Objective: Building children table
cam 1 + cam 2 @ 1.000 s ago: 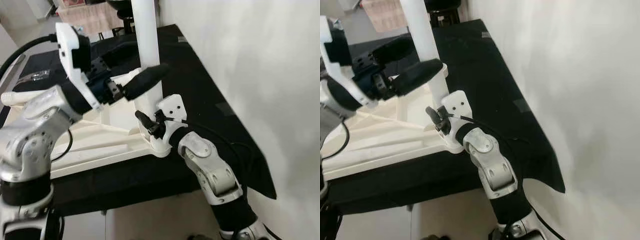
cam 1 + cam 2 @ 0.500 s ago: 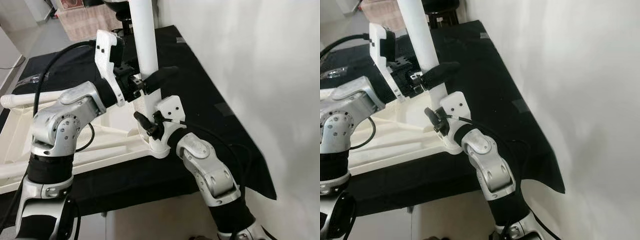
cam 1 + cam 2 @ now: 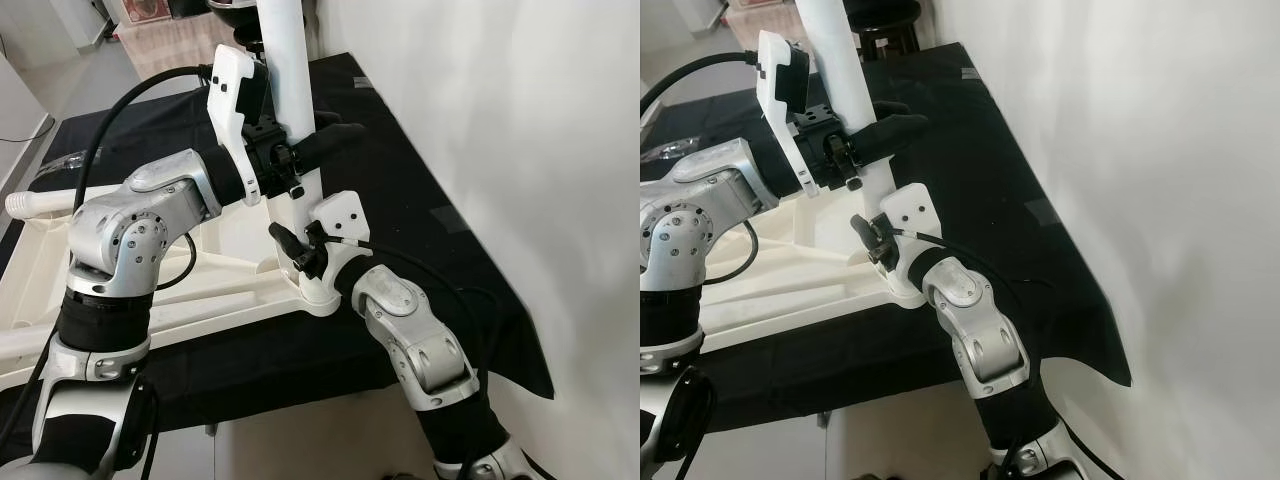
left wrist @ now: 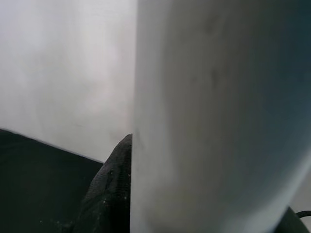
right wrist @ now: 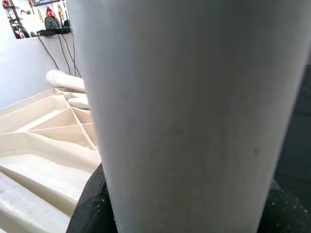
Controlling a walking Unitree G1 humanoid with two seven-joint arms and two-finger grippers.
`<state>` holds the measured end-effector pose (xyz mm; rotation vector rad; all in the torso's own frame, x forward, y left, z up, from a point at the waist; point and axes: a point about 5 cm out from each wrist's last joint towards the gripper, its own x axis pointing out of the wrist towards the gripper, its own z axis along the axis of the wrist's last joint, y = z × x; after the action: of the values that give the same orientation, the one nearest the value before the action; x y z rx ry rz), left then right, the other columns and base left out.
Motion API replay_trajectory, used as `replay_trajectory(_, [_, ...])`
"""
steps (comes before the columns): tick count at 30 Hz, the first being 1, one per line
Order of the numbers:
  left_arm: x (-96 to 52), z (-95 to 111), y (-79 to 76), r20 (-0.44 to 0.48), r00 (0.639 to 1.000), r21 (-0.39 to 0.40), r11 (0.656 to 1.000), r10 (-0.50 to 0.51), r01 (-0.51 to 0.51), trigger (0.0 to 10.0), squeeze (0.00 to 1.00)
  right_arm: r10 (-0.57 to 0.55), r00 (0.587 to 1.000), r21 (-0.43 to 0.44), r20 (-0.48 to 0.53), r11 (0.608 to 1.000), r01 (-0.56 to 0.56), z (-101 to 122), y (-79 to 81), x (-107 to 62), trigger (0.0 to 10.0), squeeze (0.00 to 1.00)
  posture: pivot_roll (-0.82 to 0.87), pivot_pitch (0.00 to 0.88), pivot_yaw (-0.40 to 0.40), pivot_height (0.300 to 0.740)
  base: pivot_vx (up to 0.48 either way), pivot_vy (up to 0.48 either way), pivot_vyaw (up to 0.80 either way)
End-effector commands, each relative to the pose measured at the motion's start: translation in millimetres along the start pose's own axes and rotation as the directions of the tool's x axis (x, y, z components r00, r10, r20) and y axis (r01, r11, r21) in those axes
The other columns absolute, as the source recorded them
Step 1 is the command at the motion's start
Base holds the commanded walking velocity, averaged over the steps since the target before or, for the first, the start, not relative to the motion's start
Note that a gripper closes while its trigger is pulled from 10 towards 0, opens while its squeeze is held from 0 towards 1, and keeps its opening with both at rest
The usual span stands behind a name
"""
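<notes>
Along the right side of the scene a bare white wall [image 3: 520, 150] runs close beside the worktop [image 3: 400, 180], which is draped in black cloth; the cloth's right edge lies just beside the wall, leaving little room on that side. More open black surface stretches to the far end and to the left, past the white tabletop.

That children's tabletop [image 3: 150, 290] lies upside down on the worktop, its ribbed underside facing up, its near edge close to the worktop's near edge. At its near right corner a white table leg [image 3: 285, 90] stands upright in its socket, long axis vertical, its top rising out of the eye views. A second white leg [image 3: 45, 200] lies flat at the far left, long axis running left to right, rounded end pointing left.

The left pincer [image 3: 315, 140] reaches in from the left and closes on the upright leg above the middle of what shows, one black finger [image 3: 335, 135] wrapping the right side of the post. In the left wrist view the leg is pressed against a black finger [image 4: 109, 189].

The right pincer [image 3: 300, 250] grips the same leg low down, just above the corner socket, its black fingers [image 5: 92, 204] hugging both sides of the post in the right wrist view, the ribbed tabletop lying beyond.
</notes>
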<state>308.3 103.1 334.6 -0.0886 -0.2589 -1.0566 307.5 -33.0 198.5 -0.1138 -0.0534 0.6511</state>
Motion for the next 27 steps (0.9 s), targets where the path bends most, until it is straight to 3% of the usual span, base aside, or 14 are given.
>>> replay_trajectory(1, [-1.0, -1.4, -0.1, -0.013, 1.0, -0.017, 1.0, -0.017, 0.017, 0.0, 0.0, 0.045, 0.988, 0.08, -0.149, 0.996, -0.033, -34.4, 7.7, 1.0, 10.0, 0.0, -0.04, 0.14, 0.109, 0.74, 0.0, 0.0, 0.0])
replay_trajectory(5, [-1.0, -2.0, -0.2, -0.012, 1.0, -0.014, 1.0, -0.02, 0.02, 0.0, 0.0, 0.051, 0.989, 0.063, -0.138, 0.997, -0.043, -30.8, 4.0, 2.1, 10.0, 0.0, -0.04, 0.14, 0.108, 0.74, 0.0, 0.0, 0.0])
replay_trajectory(6, [-0.6, -1.7, -0.7, -0.01, 1.0, -0.013, 1.0, -0.024, 0.024, 0.0, 0.0, 0.063, 0.992, 0.061, -0.111, 0.997, -0.057, -26.4, 1.3, 2.8, 10.0, 1.0, -0.04, 0.139, 0.109, 0.74, 0.0, 0.0, 0.0])
replay_trajectory(10, [0.0, -1.5, -1.2, -0.008, 1.0, -0.013, 0.999, -0.029, 0.029, 0.0, 0.0, 0.083, 0.995, 0.049, -0.058, 0.996, -0.08, -17.7, -4.9, 4.3, 10.0, 1.0, -0.04, 0.139, 0.111, 0.74, 0.0, 0.0, 0.0])
replay_trajectory(16, [1.0, -0.9, -2.1, -0.002, 0.999, -0.006, 0.999, -0.036, 0.036, 0.0, 0.0, 0.296, 0.953, -0.033, 0.068, 0.955, -0.294, 12.0, -23.1, 7.0, 10.0, 1.0, -0.05, 0.137, 0.108, 0.74, 0.0, 0.0, 0.0])
replay_trajectory(17, [1.3, -0.6, -2.4, 0.001, 0.999, -0.004, 0.999, -0.039, 0.039, 0.0, 0.0, 0.396, 0.915, -0.083, 0.074, 0.917, -0.39, 19.6, -26.2, 5.2, 10.0, 1.0, -0.05, 0.138, 0.108, 0.74, 0.0, 0.0, 0.0])
replay_trajectory(18, [1.3, -0.6, -2.4, 0.001, 0.999, -0.004, 0.999, -0.039, 0.039, 0.0, 0.0, 0.396, 0.915, -0.083, 0.074, 0.917, -0.39, 19.6, -26.2, 5.2, 10.0, 1.0, -0.05, 0.138, 0.108, 0.74, 0.0, 0.0, 0.0])
replay_trajectory(19, [1.6, -0.8, -3.2, 0.004, 0.999, -0.001, 0.999, -0.044, 0.044, 0.0, 0.0, 0.555, 0.83, -0.154, 0.058, 0.826, -0.541, 29.8, -29.4, 0.3, 10.0, 1.0, -0.05, 0.136, 0.112, 0.74, 0.0, 0.0, 0.0])
replay_trajectory(20, [1.6, -0.8, -3.2, 0.004, 0.999, -0.001, 0.999, -0.044, 0.044, 0.0, 0.0, 0.555, 0.83, -0.154, 0.058, 0.826, -0.541, 29.8, -29.4, 0.3, 10.0, 1.0, -0.05, 0.136, 0.112, 0.74, 0.0, 0.0, 0.0])
replay_trajectory(21, [2.1, -0.8, -3.8, 0.005, 0.999, 0.001, 0.999, -0.048, 0.048, 0.0, 0.0, 0.619, 0.784, -0.168, 0.048, 0.778, -0.605, 33.4, -31.3, -1.1, 10.0, 0.15, -0.05, 0.136, 0.111, 0.74, 0.0, 0.0, 0.0])
replay_trajectory(22, [2.1, -0.8, -3.8, 0.005, 0.999, 0.001, 0.999, -0.048, 0.048, 0.0, 0.0, 0.619, 0.784, -0.168, 0.048, 0.778, -0.605, 33.4, -31.3, -1.1, 10.0, 0.15, -0.05, 0.136, 0.111, 0.74, 0.0, 0.0, 0.0])
replay_trajectory(23, [2.6, -0.7, -4.2, 0.007, 0.999, 0.003, 0.999, -0.051, 0.051, 0.0, 0.0, 0.664, 0.746, -0.17, 0.043, 0.741, -0.65, 35.7, -32.7, -1.7, 10.0, 0.0, -0.05, 0.135, 0.111, 0.74, 0.0, 0.0, 0.0])
replay_trajectory(25, [2.6, -0.7, -4.2, 0.007, 0.999, 0.003, 0.999, -0.051, 0.051, 0.0, 0.0, 0.664, 0.746, -0.17, 0.043, 0.741, -0.65, 35.7, -32.7, -1.7, 10.0, 0.0, -0.05, 0.135, 0.111, 0.74, 0.0, 0.0, 0.0])
replay_trajectory(27, [3.9, 0.5, -4.7, 0.012, 0.998, 0.007, 0.998, -0.058, 0.058, 0.0, 0.0, 0.735, 0.677, -0.167, 0.035, 0.672, -0.721, 38.4, -36.7, 2.6, 10.0, 0.0, -0.05, 0.135, 0.112, 0.74, 0.0, 0.0, 0.0])
